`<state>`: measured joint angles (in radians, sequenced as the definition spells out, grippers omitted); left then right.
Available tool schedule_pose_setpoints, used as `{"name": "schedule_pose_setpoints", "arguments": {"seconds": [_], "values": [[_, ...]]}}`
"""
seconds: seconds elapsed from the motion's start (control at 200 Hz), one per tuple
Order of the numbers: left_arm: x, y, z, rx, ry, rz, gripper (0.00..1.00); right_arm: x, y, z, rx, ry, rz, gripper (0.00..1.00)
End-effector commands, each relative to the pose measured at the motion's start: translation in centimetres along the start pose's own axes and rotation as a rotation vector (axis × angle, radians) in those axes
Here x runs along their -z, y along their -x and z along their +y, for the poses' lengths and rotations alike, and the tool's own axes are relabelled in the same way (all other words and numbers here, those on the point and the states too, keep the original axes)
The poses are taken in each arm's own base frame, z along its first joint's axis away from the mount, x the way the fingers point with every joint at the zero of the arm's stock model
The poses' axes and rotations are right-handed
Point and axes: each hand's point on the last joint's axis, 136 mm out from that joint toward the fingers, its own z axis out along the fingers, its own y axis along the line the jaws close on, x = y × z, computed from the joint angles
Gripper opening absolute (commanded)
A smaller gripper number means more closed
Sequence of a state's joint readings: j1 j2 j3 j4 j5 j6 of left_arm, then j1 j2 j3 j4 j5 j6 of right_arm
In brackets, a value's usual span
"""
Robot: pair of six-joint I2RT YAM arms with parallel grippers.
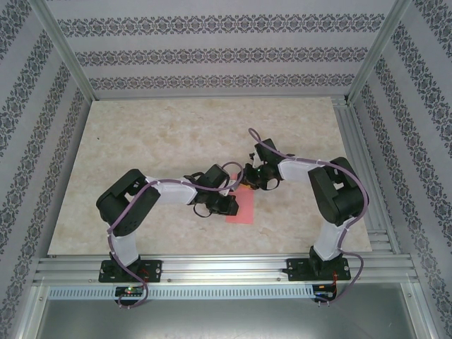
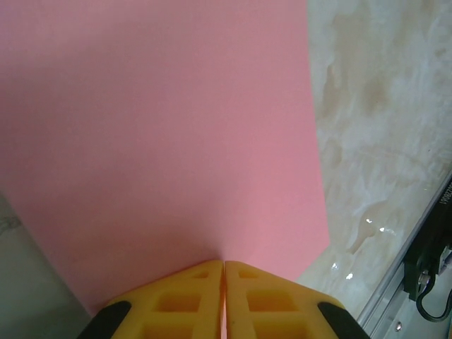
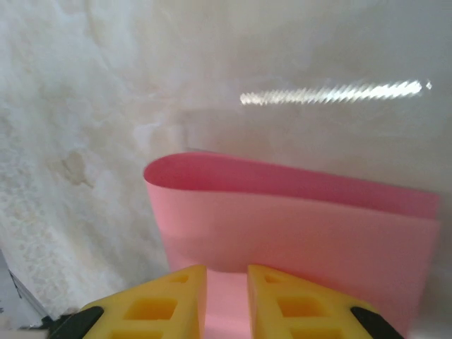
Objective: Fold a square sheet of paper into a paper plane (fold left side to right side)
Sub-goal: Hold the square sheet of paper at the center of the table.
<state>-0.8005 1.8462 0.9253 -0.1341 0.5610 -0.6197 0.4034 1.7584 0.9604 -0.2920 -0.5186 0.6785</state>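
The square sheet of paper point(image 1: 240, 210) is pinkish-red and lies near the table's middle front, partly under both wrists. In the left wrist view the paper point(image 2: 162, 127) spreads out flat ahead, and my left gripper point(image 2: 224, 265) is shut on its near edge. In the right wrist view the paper point(image 3: 296, 233) is doubled over, its top layer curving back in a soft rounded loop on the left. My right gripper point(image 3: 227, 272) stands slightly open at the top layer's near edge, with pink paper showing in the gap. Both grippers meet over the sheet, left gripper point(image 1: 233, 200) and right gripper point(image 1: 250, 181).
The marble-patterned table point(image 1: 176, 127) has free room behind and to both sides of the arms. Aluminium rails point(image 1: 226, 268) run along the front edge and right side. Patterned walls enclose the table. A rail and black cable point(image 2: 424, 282) lie in front of the paper, across a strip of bare table.
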Motion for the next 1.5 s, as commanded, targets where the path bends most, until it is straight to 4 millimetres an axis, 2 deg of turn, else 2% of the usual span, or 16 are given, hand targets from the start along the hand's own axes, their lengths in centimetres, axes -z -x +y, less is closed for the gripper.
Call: {"name": "schedule_pose_setpoints", "arguments": {"seconds": [0.0,0.12,0.215,0.4,0.525,0.759,0.869,1.049,1.279,1.499], "values": [[-0.7,-0.7,1.8,0.034,0.044,0.007,0.12,3.6,1.6,0.8,0.026,0.001,-0.085,0.24],[-0.6,-0.4,1.7,0.032,0.043,-0.001,0.12,6.3,0.2,-0.4,0.019,-0.019,-0.108,0.25],[-0.5,-0.4,1.6,0.038,0.046,-0.004,0.12,7.1,-2.7,-0.7,0.019,0.008,-0.072,0.23],[-0.4,-0.5,1.8,0.052,0.051,-0.009,0.12,5.6,-9.7,-0.6,-0.011,0.070,0.026,0.19],[-0.3,-0.3,1.5,0.049,0.051,-0.014,0.12,4.0,-12.0,-0.4,-0.022,0.074,0.058,0.17],[0.1,0.1,1.1,0.042,0.052,-0.025,0.11,1.6,-13.4,-1.6,-0.012,-0.033,0.101,0.16],[0.3,0.7,0.5,0.043,0.037,-0.039,0.12,0.9,-13.9,-3.6,-0.032,-0.121,0.112,0.16],[0.9,2.3,-1.2,0.029,0.008,-0.067,0.12,0.9,-14.6,-6.6,-0.030,-0.262,0.135,0.16],[1.4,4.4,-3.2,-0.014,-0.006,-0.077,0.15,0.9,-15.2,-7.6,-0.029,-0.303,0.152,0.16],[0.7,5.3,-1.7,-0.008,0.054,-0.074,0.14,1.0,-15.2,-8.0,-0.028,-0.321,0.147,0.16]]}}
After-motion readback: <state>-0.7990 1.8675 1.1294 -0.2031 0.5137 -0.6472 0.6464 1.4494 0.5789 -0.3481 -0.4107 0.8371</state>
